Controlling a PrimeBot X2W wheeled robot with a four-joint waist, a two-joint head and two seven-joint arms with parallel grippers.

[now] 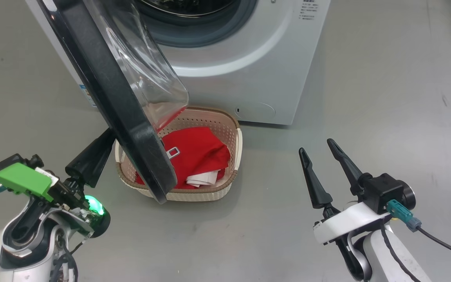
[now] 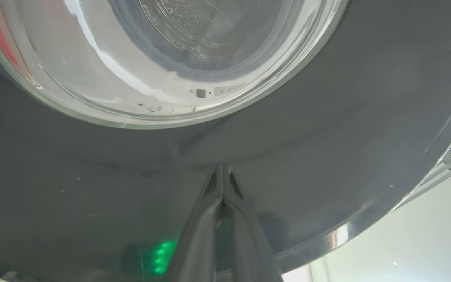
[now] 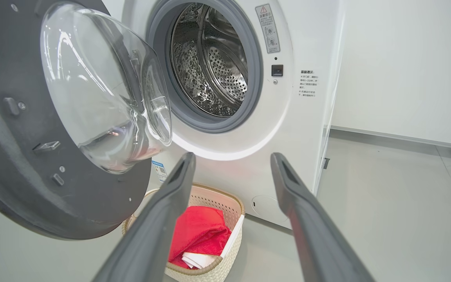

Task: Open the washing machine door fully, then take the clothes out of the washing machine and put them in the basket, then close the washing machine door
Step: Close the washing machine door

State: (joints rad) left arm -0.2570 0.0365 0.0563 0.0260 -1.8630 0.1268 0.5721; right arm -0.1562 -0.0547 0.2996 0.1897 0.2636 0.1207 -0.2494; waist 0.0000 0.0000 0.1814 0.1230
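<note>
writing on the big white front-loading washing machine (image 3: 296, 125): one red-triangle warning sticker (image 3: 267, 27) at one o'clock of the porthole (image 3: 256, 78), one block of print (image 3: 307, 84) at three o'clock, too small to read, one blue label (image 3: 159, 170) at seven. its round black-rimmed glass door (image 1: 104, 86) stands open. one cream perforated basket (image 1: 210, 117) at six o'clock holds the red and white clothes (image 1: 198, 152). left gripper (image 2: 222, 172), fingers pressed together, empty, touches the door's black face; right gripper (image 1: 315, 145) gapes wide, empty.

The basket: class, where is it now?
In the head view, the basket sits on the floor before the washing machine, left of centre, partly hidden by the open door, holding the clothes.
</note>
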